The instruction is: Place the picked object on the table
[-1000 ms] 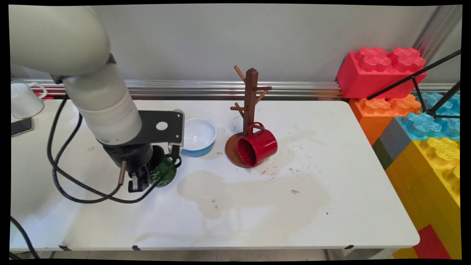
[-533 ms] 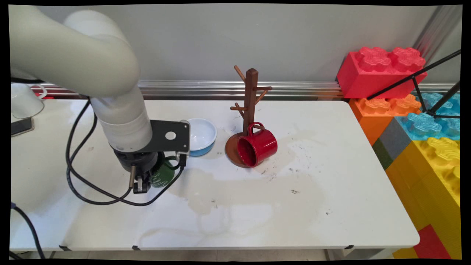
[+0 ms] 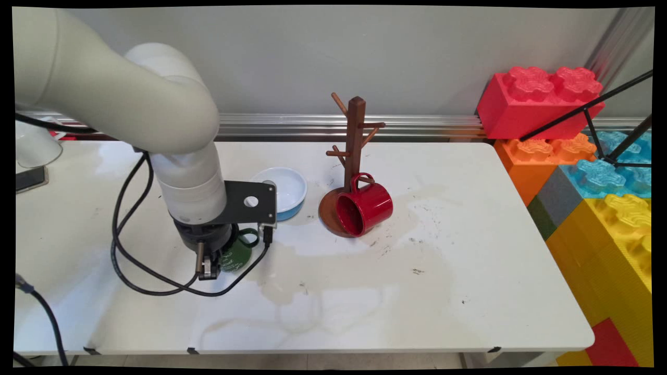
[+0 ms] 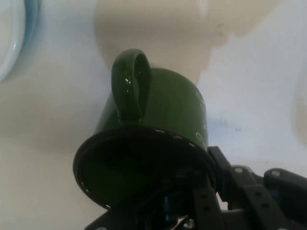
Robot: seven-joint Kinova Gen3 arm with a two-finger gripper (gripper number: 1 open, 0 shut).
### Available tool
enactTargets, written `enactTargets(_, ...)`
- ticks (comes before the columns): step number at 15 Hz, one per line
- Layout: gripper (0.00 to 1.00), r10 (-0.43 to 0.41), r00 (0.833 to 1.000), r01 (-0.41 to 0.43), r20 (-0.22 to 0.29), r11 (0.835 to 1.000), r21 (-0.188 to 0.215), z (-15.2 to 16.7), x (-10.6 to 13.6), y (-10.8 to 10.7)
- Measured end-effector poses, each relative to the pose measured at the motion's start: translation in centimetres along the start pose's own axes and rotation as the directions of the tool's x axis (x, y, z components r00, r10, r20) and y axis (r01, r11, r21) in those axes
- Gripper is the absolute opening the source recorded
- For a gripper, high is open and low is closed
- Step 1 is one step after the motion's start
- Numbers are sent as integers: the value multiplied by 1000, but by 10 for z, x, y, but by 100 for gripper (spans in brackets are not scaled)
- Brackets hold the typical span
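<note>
My gripper [image 3: 207, 271] points down near the table's left middle, shut on the rim of a dark green mug [image 3: 237, 253]. In the hand view the green mug [image 4: 158, 120] fills the middle with its handle on top and white lettering on its side. The gripper [image 4: 204, 177] pinches the rim at lower right, one finger inside the mouth and one outside. A stained patch of table shows beyond the mug. Just behind the hand sits a white bowl [image 3: 284, 191] with a blue outside, whose edge [image 4: 9, 33] shows at the hand view's upper left.
A brown wooden mug tree [image 3: 355, 140] stands mid-table, with a red mug [image 3: 365, 208] hanging by its handle from a low branch. A white mug [image 3: 34, 146] and a dark phone [image 3: 28, 178] are at the far left. Big toy blocks [image 3: 542, 101] line the right edge.
The arm has lowered the green mug toward the table. The bowl, mug tree and red mug have stayed put.
</note>
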Motion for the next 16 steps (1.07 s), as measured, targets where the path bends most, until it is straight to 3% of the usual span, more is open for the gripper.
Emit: enactTargets(16, 0, -6, 1000, 6, -15, 1000, -11, 27, 12, -4)
